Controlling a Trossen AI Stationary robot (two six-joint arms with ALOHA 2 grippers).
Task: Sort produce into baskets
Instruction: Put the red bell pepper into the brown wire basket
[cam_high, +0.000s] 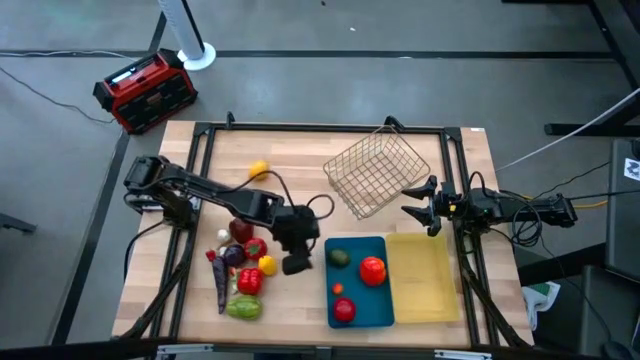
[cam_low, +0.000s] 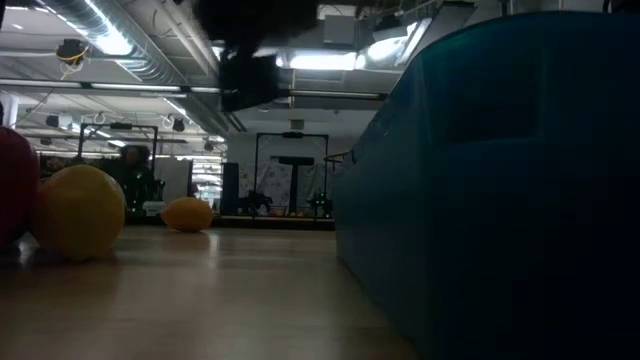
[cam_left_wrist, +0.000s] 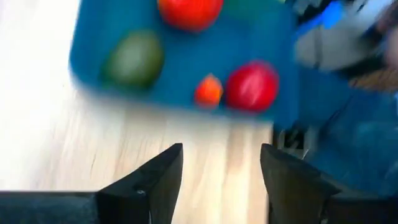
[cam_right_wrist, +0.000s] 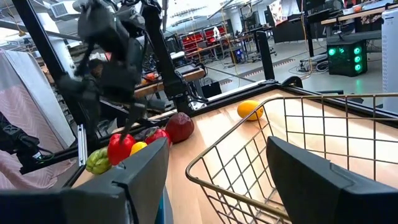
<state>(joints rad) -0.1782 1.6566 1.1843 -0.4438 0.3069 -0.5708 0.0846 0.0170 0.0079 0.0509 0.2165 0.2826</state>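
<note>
We see left gripper (cam_high: 298, 264) over table (cam_high: 300, 145) centre, just at 9 o'clock of blue tray (cam_high: 385, 305); jaws half open, holding nothing. Blue tray holds green fruit (cam_high: 340, 258), red tomato (cam_high: 372, 270), small orange piece (cam_high: 338, 289), red fruit (cam_high: 343, 310). Pale yellow tray (cam_high: 425, 280) touches blue tray at its 3 o'clock side. Wire basket (cam_high: 378, 172) lies tilted at 12 o'clock of trays. Right gripper (cam_high: 418, 205) hovers at basket's 3 o'clock rim; jaws wide, holding nothing. Produce pile (cam_high: 240, 270) sits at 9 o'clock of left gripper; lone orange fruit (cam_high: 258, 170) sits at 11 o'clock.
</note>
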